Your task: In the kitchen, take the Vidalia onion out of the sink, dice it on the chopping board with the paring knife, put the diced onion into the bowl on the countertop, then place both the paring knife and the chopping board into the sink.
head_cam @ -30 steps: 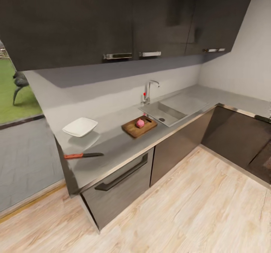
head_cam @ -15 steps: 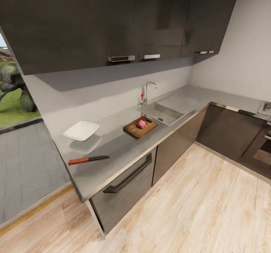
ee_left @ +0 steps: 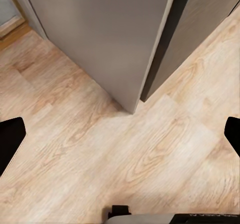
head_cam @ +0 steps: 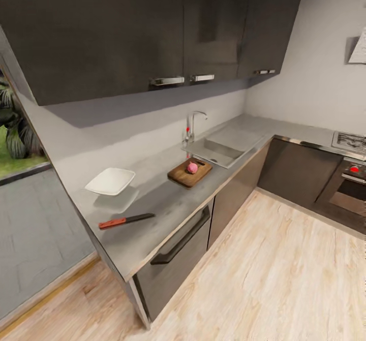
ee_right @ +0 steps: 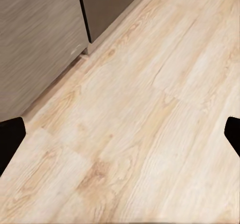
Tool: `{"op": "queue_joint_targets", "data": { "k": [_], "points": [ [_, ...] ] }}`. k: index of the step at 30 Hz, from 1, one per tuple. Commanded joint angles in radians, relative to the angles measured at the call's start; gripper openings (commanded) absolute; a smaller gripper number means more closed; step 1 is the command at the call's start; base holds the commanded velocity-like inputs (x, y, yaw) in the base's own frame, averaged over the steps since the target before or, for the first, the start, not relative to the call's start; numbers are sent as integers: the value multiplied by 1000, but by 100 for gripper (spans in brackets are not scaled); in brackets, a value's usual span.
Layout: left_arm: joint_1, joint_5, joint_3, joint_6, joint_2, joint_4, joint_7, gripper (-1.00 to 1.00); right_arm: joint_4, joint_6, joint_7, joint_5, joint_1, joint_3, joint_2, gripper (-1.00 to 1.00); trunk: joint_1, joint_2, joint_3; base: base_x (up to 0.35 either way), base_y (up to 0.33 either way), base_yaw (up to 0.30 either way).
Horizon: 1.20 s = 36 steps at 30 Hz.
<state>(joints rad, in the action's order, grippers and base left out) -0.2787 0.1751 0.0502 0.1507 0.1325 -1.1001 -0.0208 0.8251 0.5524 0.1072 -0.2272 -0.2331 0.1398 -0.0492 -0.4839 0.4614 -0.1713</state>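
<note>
Head view: round pink onion (head_cam: 192, 167) on grained wooden board (head_cam: 189, 172); both claws (ee_left: 120, 134) (ee_right: 120, 134) spread over pale planks.

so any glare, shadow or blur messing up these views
Head view: soft all over; the cabinets shade the wall, the countertop mirrors the bowl, no harsh glare. Both wrist views: evenly lit floor, fingertips plain black at the edges.

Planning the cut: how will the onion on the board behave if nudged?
The Vidalia onion looks round and smooth, so it would probably roll. The chopping board is flat with no raised rim, so nothing would likely stop it. It seems small, probably light.
</note>
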Motion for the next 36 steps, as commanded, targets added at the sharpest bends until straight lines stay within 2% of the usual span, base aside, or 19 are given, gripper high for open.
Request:
{"op": "queue_joint_targets", "data": {
  "k": [1, 15, 36],
  "points": [
    [0, 10, 2, 3, 1, 0, -2, 100, 2, 1, 9, -3, 0, 6, -1, 100, -1, 2, -1, 0, 313, -218],
    [0, 10, 2, 3, 1, -3, -2, 100, 2, 1, 9, -3, 0, 6, -1, 100, -1, 2, 4, -2, 313, -230],
    [0, 10, 2, 3, 1, -3, -2, 100, 2, 1, 9, -3, 0, 6, -1, 100, -1, 2, 6, -97, 313, -244]
  ]
}}
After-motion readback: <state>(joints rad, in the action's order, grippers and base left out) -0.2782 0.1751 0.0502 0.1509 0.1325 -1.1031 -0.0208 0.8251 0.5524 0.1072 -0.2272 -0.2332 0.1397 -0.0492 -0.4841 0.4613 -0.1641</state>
